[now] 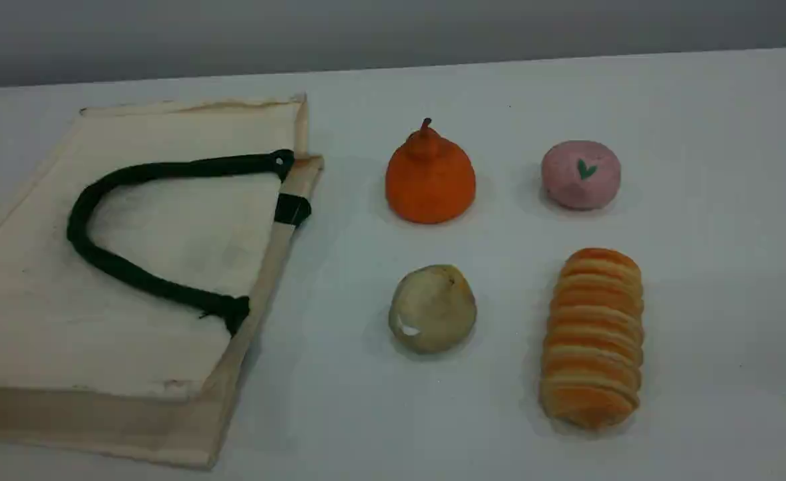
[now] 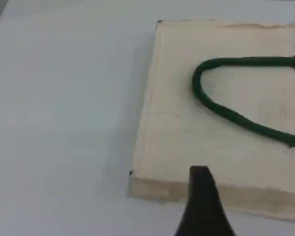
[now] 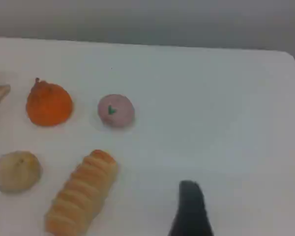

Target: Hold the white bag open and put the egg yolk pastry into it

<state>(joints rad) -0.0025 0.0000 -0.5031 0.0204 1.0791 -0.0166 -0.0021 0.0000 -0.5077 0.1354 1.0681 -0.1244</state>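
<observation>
White bag (image 1: 185, 227), left edge off-frame.

White table (image 1: 700, 133), plain grey wall (image 1: 393, 27) behind

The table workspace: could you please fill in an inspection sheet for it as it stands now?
Surface: white table, no spills seen.
Job's things: white bag lies flat at the left, green rope handle resting on top; egg yolk pastry sits apart, right of the bag, with a white chip.
Clutter: orange pear-shaped fruit, pink ball, ridged bread roll, all separate.
Grippers: left tool seen over the bag's edge, right tool over bare table; neither holds anything.
Cables: nothing seen.
Surroundings: plain grey wall behind the table.
</observation>
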